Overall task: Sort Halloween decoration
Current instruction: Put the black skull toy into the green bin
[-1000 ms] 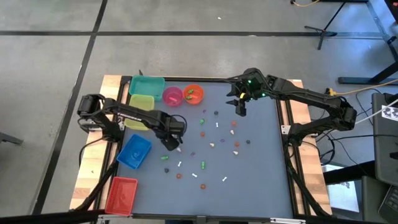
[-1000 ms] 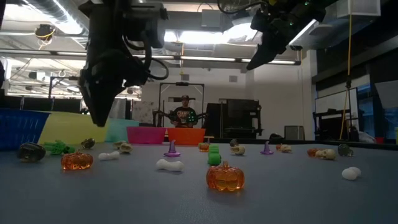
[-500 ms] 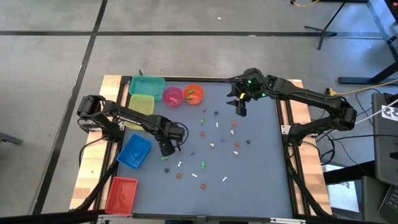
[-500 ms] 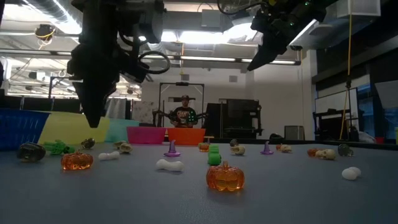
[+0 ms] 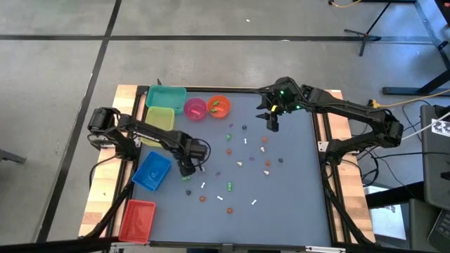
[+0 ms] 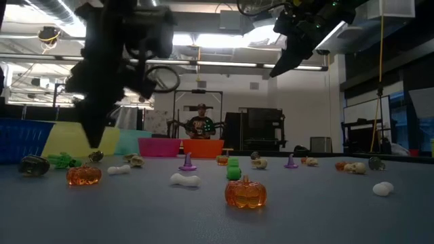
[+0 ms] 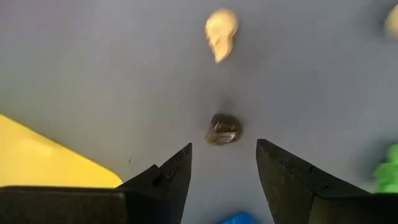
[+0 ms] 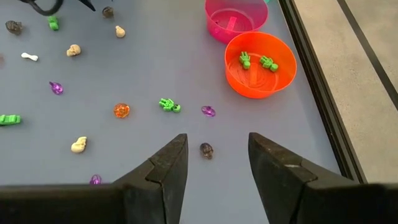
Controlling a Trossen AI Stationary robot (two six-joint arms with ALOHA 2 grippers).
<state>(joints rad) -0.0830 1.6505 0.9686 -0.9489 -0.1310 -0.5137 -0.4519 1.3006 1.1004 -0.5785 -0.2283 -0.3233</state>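
Note:
Small Halloween trinkets (image 5: pixel 239 163) in white, orange, green and purple lie scattered on the grey table top. My left gripper (image 5: pixel 188 169) points straight down beside the blue bin (image 5: pixel 152 171). It is open, above a dark trinket (image 7: pixel 222 129) that lies on the table in line with the gap between the fingers. A cream skull (image 7: pixel 221 30) lies a little beyond it. My right gripper (image 5: pixel 273 126) hangs open high over the far right of the table, holding nothing. A dark trinket (image 8: pixel 206 150) lies on the table far below it.
Teal (image 5: pixel 166 96) and yellow (image 5: pixel 159 117) bins, a pink bowl (image 5: pixel 195 108) and an orange bowl (image 8: pixel 260 64) holding two green trinkets stand at the far left. A red bin (image 5: pixel 136 219) is at the near left corner. A person shows in the room behind.
My left gripper has moved a little toward the table's left edge and sunk slightly, rolling about its own axis. It stays open. The right arm has kept still.

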